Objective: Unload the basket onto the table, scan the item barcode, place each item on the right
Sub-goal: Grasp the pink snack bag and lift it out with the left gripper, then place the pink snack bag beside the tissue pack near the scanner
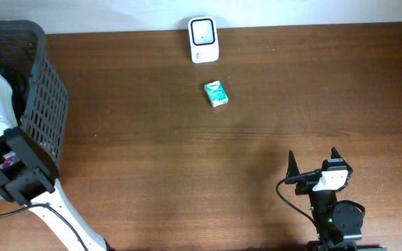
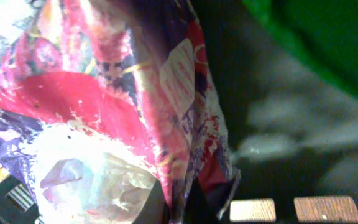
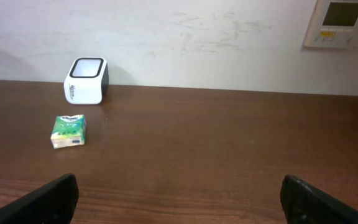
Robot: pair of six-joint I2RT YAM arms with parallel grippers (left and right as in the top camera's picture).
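Two arms work at a brown wooden table (image 1: 187,174). The left arm reaches down into a dark mesh basket (image 1: 47,104) that stands at the table's left edge, toward the far corner. The left gripper (image 1: 5,159) is inside the basket and mostly hidden beneath the arm's own body. Its jaws are pressed together. A foil packet is pinched between them.

The left wrist view is filled at very close range by the crinkled foil packet (image 2: 123,106), printed in red, pink and purple with a white patch low on its face. A green object (image 2: 328,37) is blurred at the upper right of that view, and the basket's mesh floor crosses the bottom, with wood showing through its openings.

A white barcode scanner (image 1: 204,40) stands at the far edge of the table, about midway along it. Near it, toward the table's middle and not touching it, lies a small green box (image 1: 216,93).

The right gripper (image 1: 313,155) sits by the near edge toward the right corner. It faces the scanner with its fingers (image 3: 51,198) spread wide and holds nothing.
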